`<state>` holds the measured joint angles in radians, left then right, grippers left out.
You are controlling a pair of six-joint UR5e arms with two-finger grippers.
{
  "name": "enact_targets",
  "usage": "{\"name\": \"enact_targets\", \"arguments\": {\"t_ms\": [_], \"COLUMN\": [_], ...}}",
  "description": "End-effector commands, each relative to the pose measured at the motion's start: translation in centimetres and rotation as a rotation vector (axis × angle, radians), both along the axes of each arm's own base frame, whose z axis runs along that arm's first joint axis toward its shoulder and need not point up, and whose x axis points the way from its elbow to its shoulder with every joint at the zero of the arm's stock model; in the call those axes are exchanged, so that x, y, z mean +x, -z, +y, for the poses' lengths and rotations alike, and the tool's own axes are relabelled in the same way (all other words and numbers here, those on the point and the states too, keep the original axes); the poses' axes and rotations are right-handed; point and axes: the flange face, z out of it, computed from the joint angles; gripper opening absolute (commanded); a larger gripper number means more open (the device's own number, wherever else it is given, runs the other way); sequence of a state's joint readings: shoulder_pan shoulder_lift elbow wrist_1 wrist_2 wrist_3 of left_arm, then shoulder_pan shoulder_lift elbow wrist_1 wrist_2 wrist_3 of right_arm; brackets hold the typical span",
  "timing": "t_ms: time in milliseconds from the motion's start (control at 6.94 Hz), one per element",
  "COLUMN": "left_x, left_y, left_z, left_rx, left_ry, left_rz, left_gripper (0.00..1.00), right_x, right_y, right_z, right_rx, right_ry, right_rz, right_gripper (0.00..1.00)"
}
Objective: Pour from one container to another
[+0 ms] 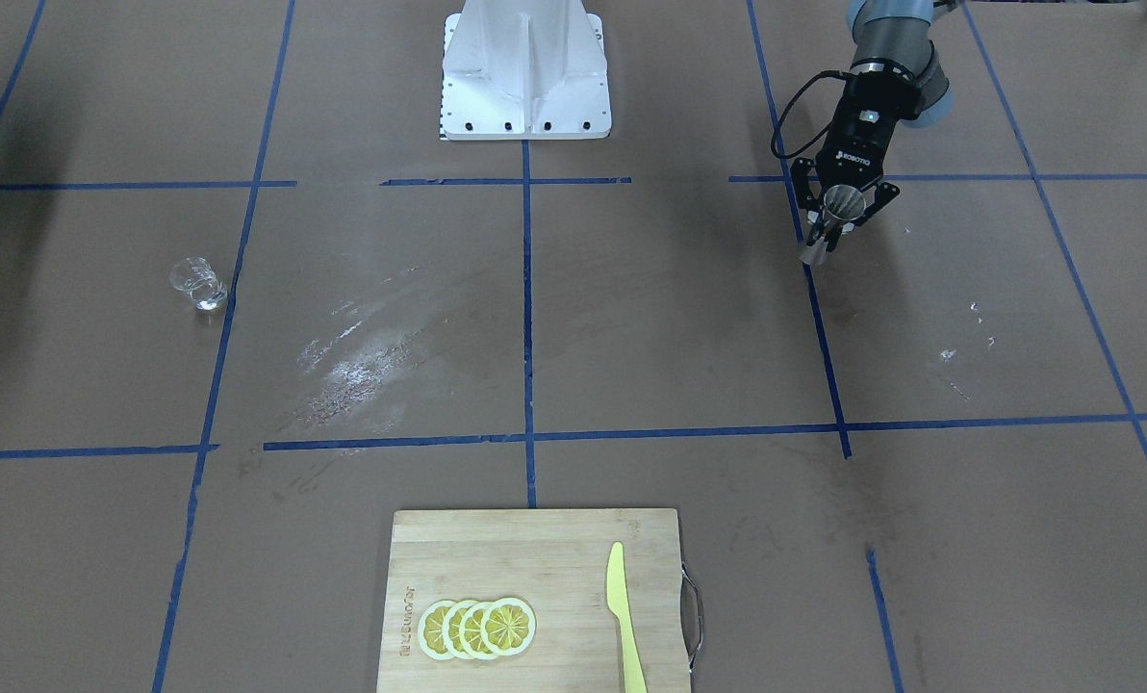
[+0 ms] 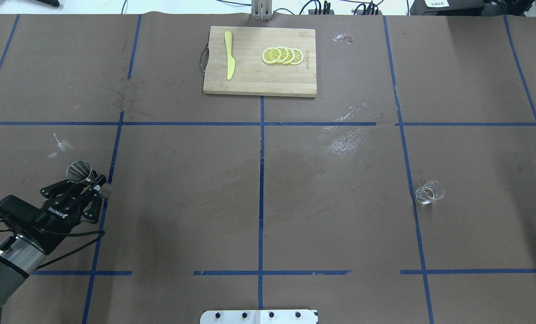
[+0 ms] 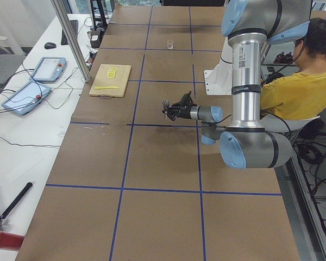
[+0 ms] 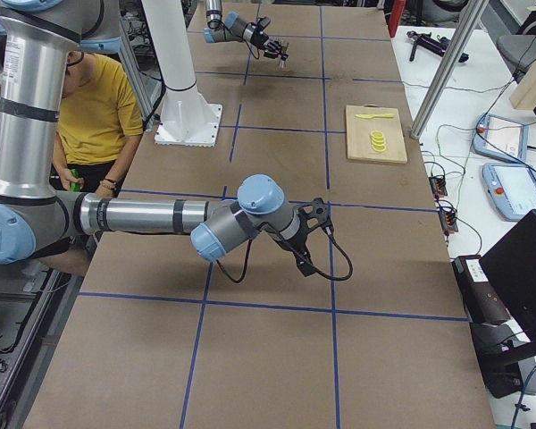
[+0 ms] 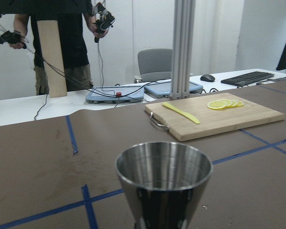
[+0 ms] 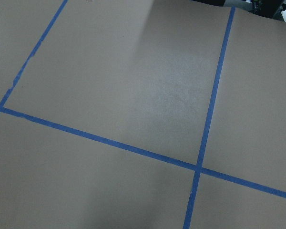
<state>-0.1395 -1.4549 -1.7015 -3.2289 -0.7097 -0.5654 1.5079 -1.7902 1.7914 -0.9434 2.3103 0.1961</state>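
A: Brown-paper table (image 2: 182,202), blue tape grid. How far along is the pour?

B: Early, by the look of it. Left gripper (image 1: 829,229) pinches the steel jigger (image 1: 843,202) at its waist, mouth up, apparently clear of the table. Glass beaker (image 1: 198,285) stands alone on the robot's right side, well apart from the jigger, no gripper near it. Nothing poured yet. Beaker contents: can't tell.

A: Right gripper (image 4: 302,264)?

B: High over bare paper. Spread open.

A: Count?

B: 1 beaker, 1 jigger, 1 cutting board (image 2: 250,83), 1 yellow knife (image 2: 229,56), 4 lemon slices (image 2: 282,55).
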Motion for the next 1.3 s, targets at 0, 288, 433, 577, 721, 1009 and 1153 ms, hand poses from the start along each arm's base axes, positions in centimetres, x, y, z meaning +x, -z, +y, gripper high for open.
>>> {"name": "enact_targets", "arguments": {"t_ms": [0,288,433,577,721,1009,1153], "left_x": [0.2,1.4,1.9,3.1,5.9,12.1,12.8], "left_y": [2.8,8.2,9.6,12.8,17.0,22.8,23.5], "left_z": [-0.6,-4.9,-6.4,-8.1,-10.8,-14.2,-14.5], "left_rx": [0.185,0.422,0.460,0.508,0.555,0.592,0.589], "left_ry": [-0.211,-0.383,-0.451,-0.504,-0.569,-0.597,-0.599], "left_rz": [-0.018,-0.051,-0.061,-0.075,-0.110,-0.092,-0.093], "left_gripper": [0.00,0.00,0.00,0.00,0.00,0.00,0.00], "right_x": [0.0,-0.1,-0.1,-0.1,-0.1,-0.1,-1.0], "right_y": [0.0,0.1,0.4,0.4,0.4,0.8,1.7], "right_z": [0.0,-0.1,-0.3,-0.4,-0.4,-0.6,-0.7], "right_rx": [0.000,-0.001,0.005,0.005,0.003,-0.005,-0.041], "right_ry": [-0.001,-0.004,-0.003,-0.004,-0.005,-0.015,-0.039], "right_rz": [0.001,0.000,-0.002,-0.001,-0.001,-0.009,-0.044], "right_gripper": [1.00,1.00,1.00,1.00,1.00,1.00,1.00]}}
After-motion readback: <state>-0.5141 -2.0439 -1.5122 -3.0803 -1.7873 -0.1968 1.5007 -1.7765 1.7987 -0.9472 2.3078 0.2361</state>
